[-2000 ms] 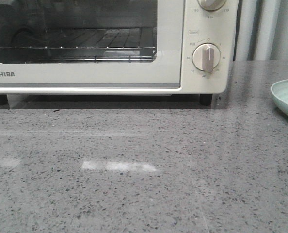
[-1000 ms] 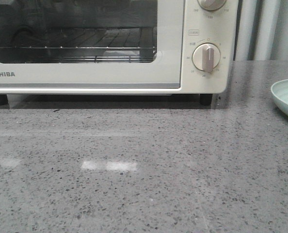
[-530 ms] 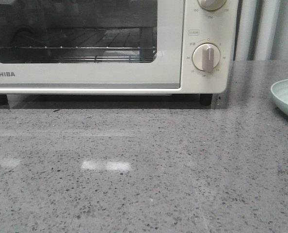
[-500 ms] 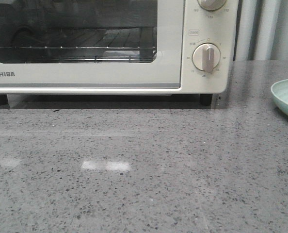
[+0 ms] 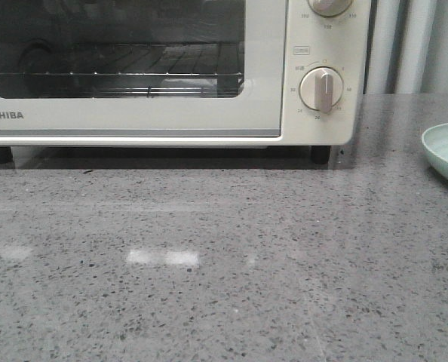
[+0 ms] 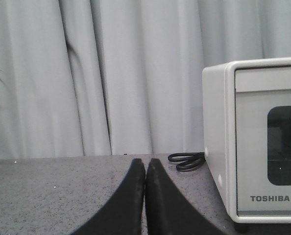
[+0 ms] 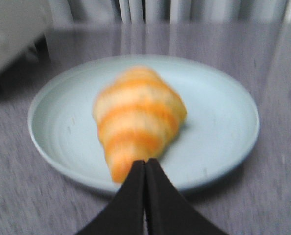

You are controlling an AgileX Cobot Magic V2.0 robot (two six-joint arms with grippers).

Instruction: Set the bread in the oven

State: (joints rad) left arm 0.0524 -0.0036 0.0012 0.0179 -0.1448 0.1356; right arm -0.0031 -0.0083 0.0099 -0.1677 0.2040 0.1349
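The bread (image 7: 138,120) lies on a pale plate (image 7: 224,142) (blurred). The right gripper (image 7: 145,169) and left gripper (image 6: 145,169) are both closed, empty. The oven (image 5: 209,113), door closed, fills the front view's upper left.

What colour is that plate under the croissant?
Pale mint-blue plate; clearest in the right wrist view.

front: oven (image 5: 171,113) at 12 o'clock, door shut, blocks the wire rack (image 5: 118,75) | countertop (image 5: 224,249) before it open | plate (image 5: 446,151) at 3 o'clock | left wrist: power cord (image 6: 186,161) lies beside oven
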